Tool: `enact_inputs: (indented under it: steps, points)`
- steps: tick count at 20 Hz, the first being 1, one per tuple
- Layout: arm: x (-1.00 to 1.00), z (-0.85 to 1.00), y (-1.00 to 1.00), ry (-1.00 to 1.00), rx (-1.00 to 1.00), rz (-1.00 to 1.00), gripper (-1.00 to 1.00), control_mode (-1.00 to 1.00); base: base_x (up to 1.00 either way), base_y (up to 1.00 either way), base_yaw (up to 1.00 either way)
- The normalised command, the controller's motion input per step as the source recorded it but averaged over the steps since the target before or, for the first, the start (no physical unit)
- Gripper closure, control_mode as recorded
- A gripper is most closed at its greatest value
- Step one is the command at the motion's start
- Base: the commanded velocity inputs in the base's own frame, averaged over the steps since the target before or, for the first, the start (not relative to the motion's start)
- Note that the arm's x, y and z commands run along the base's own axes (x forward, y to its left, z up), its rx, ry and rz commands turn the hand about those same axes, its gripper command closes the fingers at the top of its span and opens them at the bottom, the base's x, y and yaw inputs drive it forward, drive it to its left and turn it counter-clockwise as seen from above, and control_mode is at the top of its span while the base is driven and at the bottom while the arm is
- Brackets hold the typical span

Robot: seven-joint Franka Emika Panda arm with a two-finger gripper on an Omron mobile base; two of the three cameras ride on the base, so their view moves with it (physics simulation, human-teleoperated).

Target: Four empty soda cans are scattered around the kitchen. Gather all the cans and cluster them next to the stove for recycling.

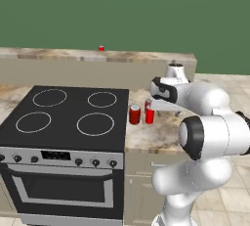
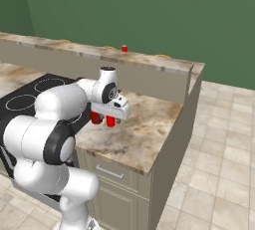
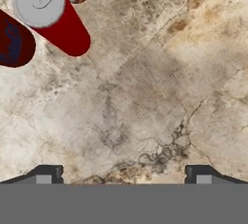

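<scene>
Up close, we see plain red soda cans with a silver lid, standing upright together on the worktop at its edge beside the stove. Another can sits on the rear ledge. Our gripper hangs spread wide, holding nothing.

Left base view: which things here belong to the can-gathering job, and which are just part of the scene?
Job:
- cans by the stove: one, another, a third partly hidden behind
- stove
- lone can on the back ledge
- gripper, open over bare counter

Just there:
- counter
- back ledge
- oven knobs
</scene>
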Motion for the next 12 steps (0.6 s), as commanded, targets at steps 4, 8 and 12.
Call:
enact_inputs:
  steps: [4, 8, 12]
  points:
    - [-0.59, 0.17, -0.02, -0.03, -0.05, 0.00, -1.00, -1.00, 0.00, 0.00, 0.00]
    - [-0.61, 0.15, -0.04, -0.08, -0.02, 0.00, -1.00, -1.00, 0.00, 0.00, 0.00]
    - [-0.51, 0.17, -0.04, 0.00, 0.00, -0.01, -1.00, -1.00, 0.00, 0.00, 0.00]
